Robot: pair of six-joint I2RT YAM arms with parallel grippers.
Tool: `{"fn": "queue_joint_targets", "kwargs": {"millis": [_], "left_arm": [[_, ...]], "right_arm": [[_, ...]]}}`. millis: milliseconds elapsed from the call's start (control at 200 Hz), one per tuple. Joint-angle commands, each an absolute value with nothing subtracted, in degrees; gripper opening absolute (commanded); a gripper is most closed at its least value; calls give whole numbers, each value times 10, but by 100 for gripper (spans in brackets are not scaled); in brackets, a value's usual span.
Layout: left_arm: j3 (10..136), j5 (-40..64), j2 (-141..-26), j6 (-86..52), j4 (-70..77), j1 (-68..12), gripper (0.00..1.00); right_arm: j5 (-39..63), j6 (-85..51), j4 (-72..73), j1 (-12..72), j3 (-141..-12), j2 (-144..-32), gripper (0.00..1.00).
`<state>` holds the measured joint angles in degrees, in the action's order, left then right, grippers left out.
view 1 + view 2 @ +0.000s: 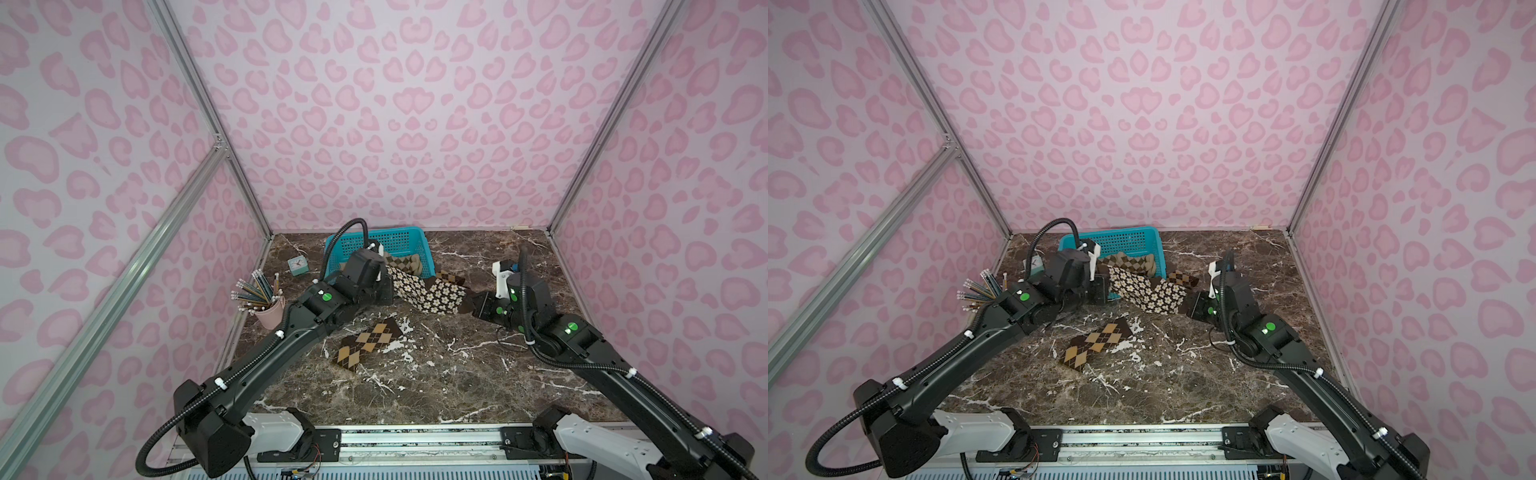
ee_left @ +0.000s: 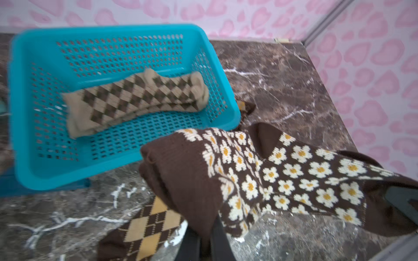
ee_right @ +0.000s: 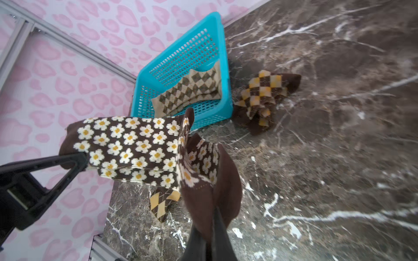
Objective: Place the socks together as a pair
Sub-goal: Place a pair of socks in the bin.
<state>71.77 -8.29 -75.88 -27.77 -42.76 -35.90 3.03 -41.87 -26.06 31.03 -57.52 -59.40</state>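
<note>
Socks with cream flowers on dark brown, the flowered socks (image 1: 428, 293) (image 1: 1150, 291), are stretched between the two grippers just in front of the blue basket (image 1: 374, 233), at about its 5 o'clock. Two layers of knit can be made out in the left wrist view (image 2: 294, 176). One plain brown end is clamped by the left gripper (image 2: 208, 228), its jaws closed tight on the cloth. The other brown end is pinched in the same way by the right gripper (image 3: 213, 214). Whether the sagging middle touches the table (image 1: 457, 395) cannot be told.

The basket is set at about 12 o'clock on the table, near the back wall. A tan argyle pair (image 2: 135, 99) is laid inside it, across its floor.

A brown and orange argyle sock (image 1: 370, 343) (image 1: 1098, 343) is spread flat near the middle of the table, at 7 o'clock from the flowered socks and apart from both grippers. A second, crumpled argyle sock (image 3: 262, 95) (image 1: 451, 277) is bunched against the basket's outer wall at its 4 o'clock.

A pink cup of pencils (image 1: 270, 313) is stood at the table's 9 o'clock edge, with a small clock (image 1: 298, 265) at 10 o'clock.
</note>
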Motion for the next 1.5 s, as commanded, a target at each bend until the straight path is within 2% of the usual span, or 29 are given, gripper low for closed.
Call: {"fn": "queue_joint_targets", "kwargs": {"millis": [0, 155, 385, 565, 805, 1040, 1455, 1495], "left_arm": [[758, -64, -756, -225, -446, -299, 4], [798, -55, -796, -185, -440, -222, 4], [818, -39, -872, -155, -369, -151, 3], [841, -50, -947, -127, -327, -139, 4], [870, -90, -1040, -100, -288, -127, 3], [857, -100, -1086, -103, -264, -121, 4], [802, -130, -1100, -122, -264, -120, 4], [801, -127, -1097, -125, -265, -120, 7]], "right_arm": [[71, -373, -178, 311, -638, -663, 0], [108, -331, -138, 305, -744, -810, 0], [187, -292, -98, 271, -921, -1031, 0], [198, -265, -118, 248, -1036, -1154, 0], [218, -267, -130, 219, -1119, -1269, 0], [217, -259, -190, 218, -1174, -1339, 0], [104, -275, -206, 216, -1071, -1279, 0], [107, -278, -210, 217, -1072, -1278, 6]]}}
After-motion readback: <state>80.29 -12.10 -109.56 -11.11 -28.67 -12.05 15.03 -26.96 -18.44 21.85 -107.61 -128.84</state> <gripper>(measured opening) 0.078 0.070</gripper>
